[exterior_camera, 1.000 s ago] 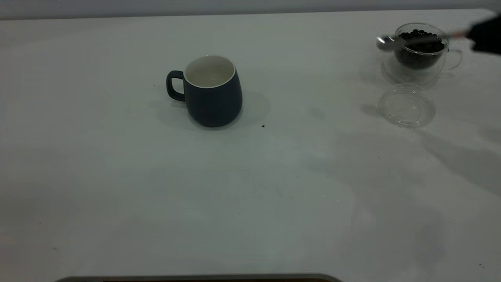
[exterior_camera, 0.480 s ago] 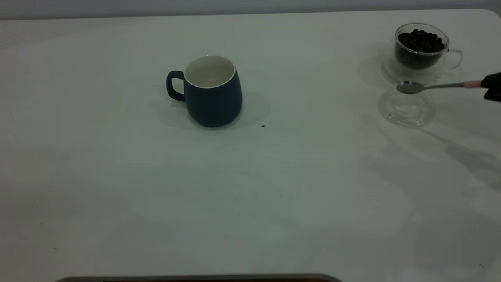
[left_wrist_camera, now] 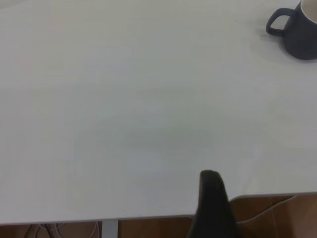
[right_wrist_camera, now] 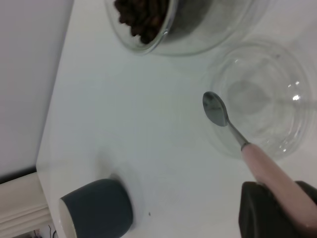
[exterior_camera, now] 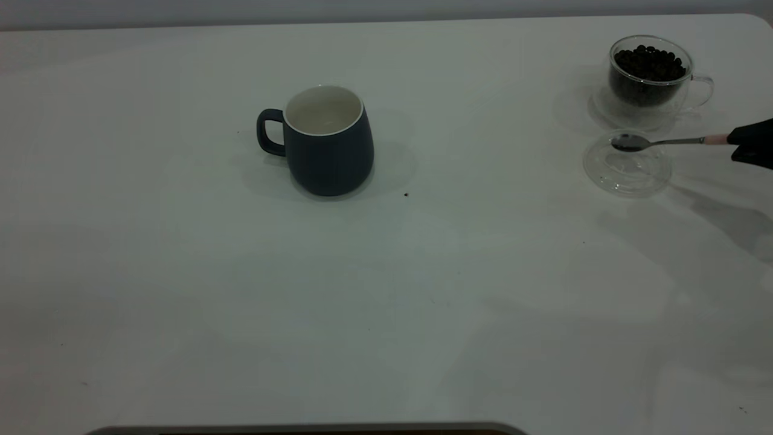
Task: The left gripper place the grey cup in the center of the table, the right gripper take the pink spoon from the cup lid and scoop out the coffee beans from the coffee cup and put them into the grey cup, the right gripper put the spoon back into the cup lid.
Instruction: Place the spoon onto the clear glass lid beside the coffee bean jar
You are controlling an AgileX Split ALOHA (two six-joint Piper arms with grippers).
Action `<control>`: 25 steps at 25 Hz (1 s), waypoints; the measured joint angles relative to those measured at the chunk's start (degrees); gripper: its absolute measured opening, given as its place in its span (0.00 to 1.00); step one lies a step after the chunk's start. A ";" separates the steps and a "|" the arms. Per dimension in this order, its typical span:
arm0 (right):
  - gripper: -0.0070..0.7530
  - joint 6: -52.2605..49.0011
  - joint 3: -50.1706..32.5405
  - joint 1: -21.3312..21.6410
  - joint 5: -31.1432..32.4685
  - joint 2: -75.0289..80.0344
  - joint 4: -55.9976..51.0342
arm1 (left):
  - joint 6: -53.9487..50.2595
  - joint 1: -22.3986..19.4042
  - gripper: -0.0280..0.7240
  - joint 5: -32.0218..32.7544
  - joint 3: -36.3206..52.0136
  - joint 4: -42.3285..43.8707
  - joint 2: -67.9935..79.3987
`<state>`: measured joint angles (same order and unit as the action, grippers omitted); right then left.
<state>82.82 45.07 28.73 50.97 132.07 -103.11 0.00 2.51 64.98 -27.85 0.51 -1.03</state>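
Observation:
The grey cup (exterior_camera: 326, 142) stands upright near the middle of the table (exterior_camera: 386, 290), handle to the left; it also shows in the left wrist view as the grey cup (left_wrist_camera: 297, 29) and in the right wrist view as the grey cup (right_wrist_camera: 96, 208). At the far right, the coffee cup (exterior_camera: 649, 75) holds coffee beans (exterior_camera: 650, 60). The cup lid (exterior_camera: 627, 166) lies flat just in front of it. My right gripper (exterior_camera: 752, 145) is shut on the pink spoon (exterior_camera: 664, 141) by its pink handle (right_wrist_camera: 267, 168). The empty spoon bowl (right_wrist_camera: 215, 109) hovers at the lid's rim (right_wrist_camera: 262, 99); contact is unclear.
My left gripper (left_wrist_camera: 212, 198) is a dark shape parked high at the table's near-left edge, far from the grey cup, over a brown surface (left_wrist_camera: 277, 218). A tiny dark speck (exterior_camera: 406, 194) lies right of the grey cup.
The right gripper carried the spoon from over the coffee cup toward me, down to the cup lid, then lowered it a little. The grey cup has not moved.

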 joint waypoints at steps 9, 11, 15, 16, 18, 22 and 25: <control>0.16 0.24 3.62 0.00 0.00 4.59 -0.11 | 0.00 0.00 0.82 0.00 0.00 0.00 0.00; 0.16 0.86 3.73 0.00 0.05 4.92 -0.18 | 0.00 0.00 0.82 0.00 0.00 0.00 0.00; 0.16 2.07 3.85 0.00 0.05 4.92 -0.18 | 0.00 0.00 0.82 0.00 0.00 0.00 0.00; 0.16 2.27 3.85 0.00 0.05 4.92 -0.18 | 0.00 0.00 0.82 0.00 0.00 0.00 0.00; 0.16 2.54 3.85 0.00 0.05 5.05 -0.22 | 0.00 0.00 0.82 0.00 0.00 0.00 0.00; 0.16 2.98 3.85 0.00 0.95 6.48 -0.30 | 0.00 0.00 0.82 0.00 0.00 0.00 0.00; 0.16 3.93 3.91 0.00 1.81 7.27 -0.30 | 0.00 0.00 0.82 0.00 0.00 0.00 0.00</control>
<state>86.75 48.97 28.73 52.78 139.34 -103.41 0.00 2.51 64.98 -27.85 0.51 -1.03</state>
